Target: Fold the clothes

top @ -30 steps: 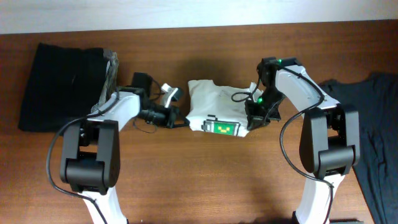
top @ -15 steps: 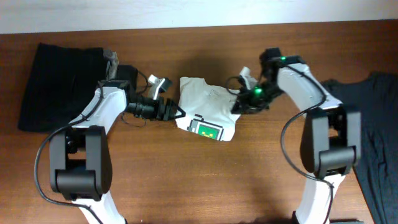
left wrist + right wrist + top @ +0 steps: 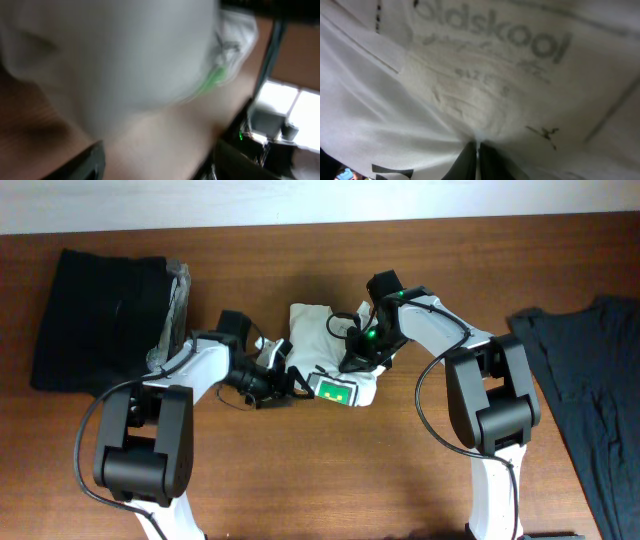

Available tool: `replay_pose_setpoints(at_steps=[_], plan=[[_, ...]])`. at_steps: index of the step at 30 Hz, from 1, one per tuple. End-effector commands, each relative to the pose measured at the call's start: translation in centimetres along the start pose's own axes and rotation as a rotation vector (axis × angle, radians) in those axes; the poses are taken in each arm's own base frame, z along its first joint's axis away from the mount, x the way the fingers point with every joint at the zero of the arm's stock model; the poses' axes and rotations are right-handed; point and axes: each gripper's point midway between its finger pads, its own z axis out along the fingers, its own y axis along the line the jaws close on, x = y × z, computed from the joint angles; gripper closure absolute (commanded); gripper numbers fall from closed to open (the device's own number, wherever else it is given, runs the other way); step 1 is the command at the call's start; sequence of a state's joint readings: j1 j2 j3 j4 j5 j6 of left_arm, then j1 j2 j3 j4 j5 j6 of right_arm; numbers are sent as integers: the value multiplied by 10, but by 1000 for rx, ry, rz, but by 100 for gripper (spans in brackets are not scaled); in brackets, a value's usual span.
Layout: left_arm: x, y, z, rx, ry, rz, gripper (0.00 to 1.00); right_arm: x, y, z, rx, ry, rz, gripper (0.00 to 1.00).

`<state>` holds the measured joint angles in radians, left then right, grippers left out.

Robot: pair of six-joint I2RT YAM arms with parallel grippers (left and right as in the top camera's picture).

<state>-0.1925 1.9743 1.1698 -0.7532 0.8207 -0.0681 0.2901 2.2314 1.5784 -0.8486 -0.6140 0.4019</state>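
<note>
Three garments lay about: the dark grey garment (image 3: 600,380) spread out unfolded at the right, the black garment (image 3: 100,310) looking folded at the left, the white T-shirt (image 3: 315,330) nearly folded in the middle. The right gripper (image 3: 351,363) pinched its cloth; the left gripper (image 3: 293,376) stood open beside it.

I see one brown wooden table (image 3: 320,480) filling nearly the whole overhead view, grain running left to right. Beyond the table's far edge I get a pale off-white strip (image 3: 300,200) along the top of the view; wall or floor, can't tell. My left wrist view is badly blurred. Table wood shows low and left there. Past the table's edge, to the right, I see a dark upright bar (image 3: 270,60) with bright window-like panes (image 3: 282,102) just beside it. Below those panes I make out some dark clutter (image 3: 280,150), too blurred to name.
</note>
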Motion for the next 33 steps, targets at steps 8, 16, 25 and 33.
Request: replay_pose_setpoints(at_steps=[8,16,25,33], plan=[[-45,1,41,16,-267,-441,1,15,-5,28,94,40,-9,91],[-67,43,20,-135,-444,-545,36,31,1,36,119,85,2,96],[-83,34,10,-138,-466,-229,99,45,4,5,137,113,-7,96],[-148,-116,-160,326,-614,376,99,24,26,-154,78,-217,-86,94]])
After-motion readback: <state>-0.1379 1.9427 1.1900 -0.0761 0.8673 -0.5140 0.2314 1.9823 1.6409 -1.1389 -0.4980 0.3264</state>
